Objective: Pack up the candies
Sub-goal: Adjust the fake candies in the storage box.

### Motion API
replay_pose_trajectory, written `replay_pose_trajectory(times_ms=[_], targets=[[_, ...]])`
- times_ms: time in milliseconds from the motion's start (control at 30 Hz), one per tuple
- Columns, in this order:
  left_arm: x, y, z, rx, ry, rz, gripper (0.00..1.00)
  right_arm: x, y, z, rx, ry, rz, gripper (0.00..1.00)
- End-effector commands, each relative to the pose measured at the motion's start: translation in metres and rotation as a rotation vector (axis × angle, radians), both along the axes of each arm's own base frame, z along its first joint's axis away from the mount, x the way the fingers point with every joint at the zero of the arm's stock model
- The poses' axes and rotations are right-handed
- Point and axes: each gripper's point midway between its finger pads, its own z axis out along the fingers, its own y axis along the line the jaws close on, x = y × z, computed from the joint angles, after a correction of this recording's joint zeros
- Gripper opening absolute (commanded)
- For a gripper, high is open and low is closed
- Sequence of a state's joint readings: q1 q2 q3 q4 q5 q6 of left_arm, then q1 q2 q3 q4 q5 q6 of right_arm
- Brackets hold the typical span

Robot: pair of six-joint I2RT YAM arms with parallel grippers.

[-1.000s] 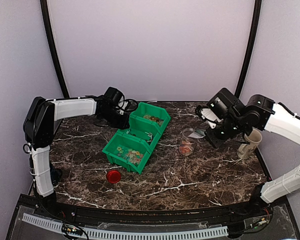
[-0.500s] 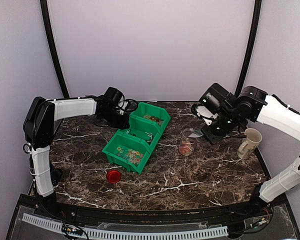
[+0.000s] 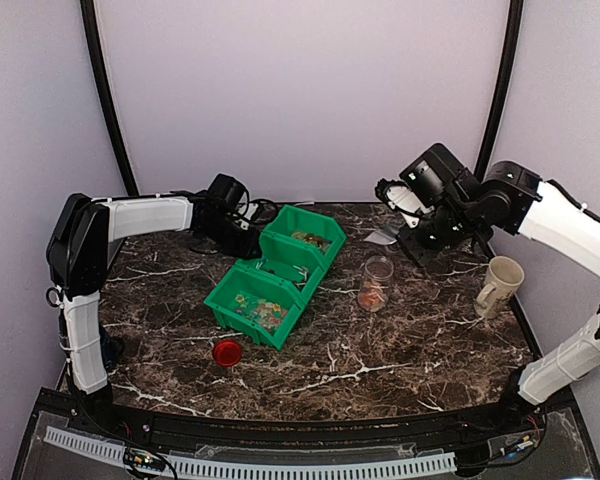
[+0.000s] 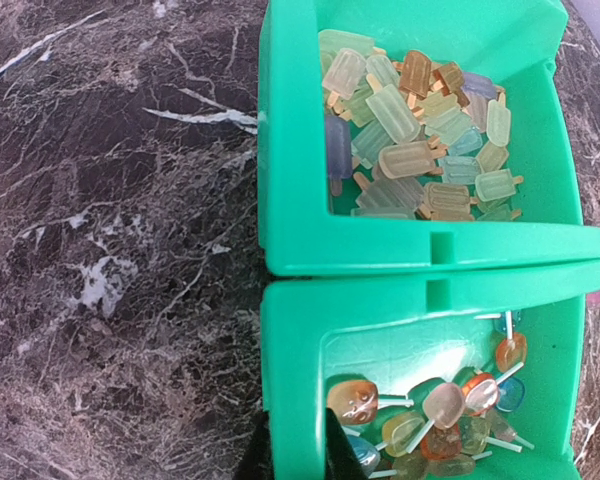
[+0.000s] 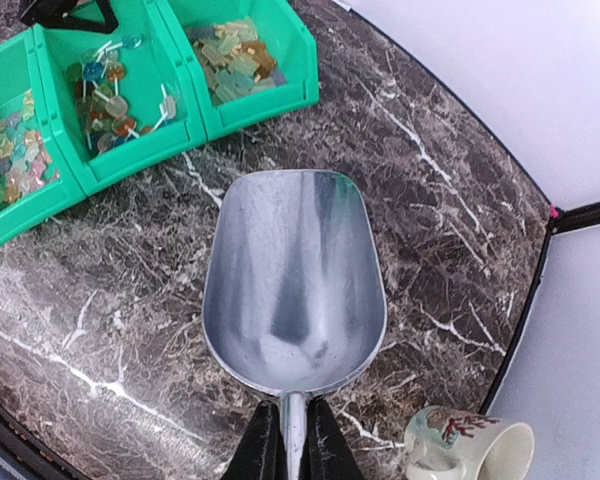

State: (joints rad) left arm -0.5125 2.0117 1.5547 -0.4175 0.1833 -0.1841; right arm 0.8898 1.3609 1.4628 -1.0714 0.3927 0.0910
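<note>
Candies fill a row of green bins [image 3: 242,285]: popsicle shapes [image 4: 420,130] in one, lollipops [image 4: 450,405] in the one beside it, small mixed ones [image 5: 15,150] in a third. More candies [image 3: 372,297] lie in the bottom of a clear jar [image 3: 377,272]. My left gripper [image 4: 298,462] is shut on the wall of the lollipop bin [image 4: 290,380], seen at the bins' back left [image 3: 248,232] from above. My right gripper [image 5: 293,440] is shut on the handle of an empty metal scoop [image 5: 295,280], held in the air behind and right of the jar [image 3: 408,225].
A round red lid [image 3: 227,352] lies on the marble table in front of the bins. A cream mug [image 3: 500,285] stands at the right edge, and shows below the scoop [image 5: 465,445] in the right wrist view. Black frame posts rise at both back corners.
My right arm has lifted the scoop off the jar's mouth and carried it back toward the rear wall. The left arm and the bins have moved only slightly.
</note>
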Motion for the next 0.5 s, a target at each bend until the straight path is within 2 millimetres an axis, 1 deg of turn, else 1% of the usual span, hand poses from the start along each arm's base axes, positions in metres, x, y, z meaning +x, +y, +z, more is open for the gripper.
replay_pose_trajectory(times_ms=[0,33,100,167,233,267,300,367,467], targets=[[0.0,-0.024,0.087,-0.188,-0.144,-0.093,0.0,0.026,0.027,0.016,0.006,-0.113,0.064,0.0],[-0.004,-0.027,0.089,-0.211,-0.14,-0.108,0.0,0.03,0.031,0.012,-0.005,-0.114,0.072,0.0],[-0.01,-0.032,0.094,-0.264,-0.131,-0.127,0.0,0.038,0.037,0.012,-0.012,-0.14,0.069,0.0],[-0.017,-0.039,0.098,-0.354,-0.092,-0.145,0.0,0.047,0.046,0.022,0.021,-0.183,0.068,0.0],[-0.021,-0.042,0.103,-0.485,-0.034,-0.149,0.0,0.055,0.055,0.033,0.071,-0.219,0.066,0.0],[-0.023,-0.042,0.101,-0.533,0.0,-0.14,0.0,0.06,0.059,0.04,0.102,-0.242,0.063,0.0],[-0.022,-0.043,0.102,-0.555,0.002,-0.14,0.0,0.063,0.063,0.044,0.122,-0.253,0.063,0.0],[-0.025,-0.046,0.103,-0.575,0.021,-0.155,0.0,0.066,0.07,0.05,0.153,-0.264,0.073,0.0],[-0.033,-0.05,0.108,-0.694,0.098,-0.196,0.0,0.069,0.078,0.051,0.162,-0.257,0.089,0.0]])
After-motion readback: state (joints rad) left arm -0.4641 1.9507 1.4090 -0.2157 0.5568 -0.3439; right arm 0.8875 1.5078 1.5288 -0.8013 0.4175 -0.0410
